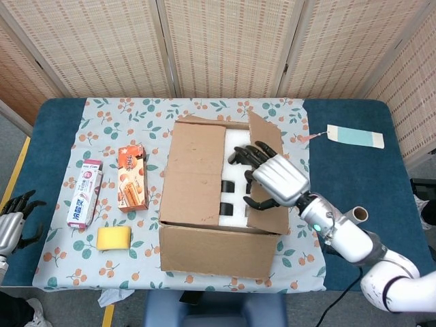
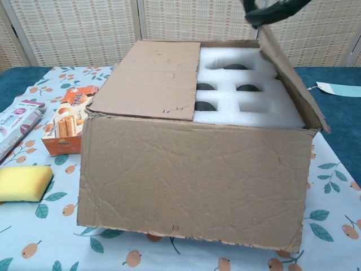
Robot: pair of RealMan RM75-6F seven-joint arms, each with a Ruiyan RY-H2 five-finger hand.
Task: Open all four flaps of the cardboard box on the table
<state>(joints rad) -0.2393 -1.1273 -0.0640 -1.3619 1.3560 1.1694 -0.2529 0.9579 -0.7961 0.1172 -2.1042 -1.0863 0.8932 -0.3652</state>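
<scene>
Box: cardboard box standing near the middle of the table, on the flowered cloth, near the front edge.
Right flap: right flap raised steeply, almost upright and leaning inward over the box; held up so that the inside opens on that side.
Right hand: right hand at the free edge of the raised flap, fingers curled over the edge toward the inside, thumb seemingly on the other face; seems to grip the flap, to be judged as a hold that keeps it from falling back.
Left flap: left flap lying flat and closed over its half of the box; not yet opened.
Other two flaps: not possible to tell from these views whether present under the foam or folded away.
Inside: white foam insert with dark round holes, uncovered on the right half only.
Left hand: left hand low beside the left end of the table, well apart from the box, fingers loosely spread, holding nothing.
Progress: judged as early; one flap nearly open, at least one more to do.
Surface: blue table, flowered cloth over its middle part.
On the surface: toothpaste box, orange snack box and yellow sponge to the left of the box; pale blue card far right.
Room: woven folding screens behind the table.
</scene>
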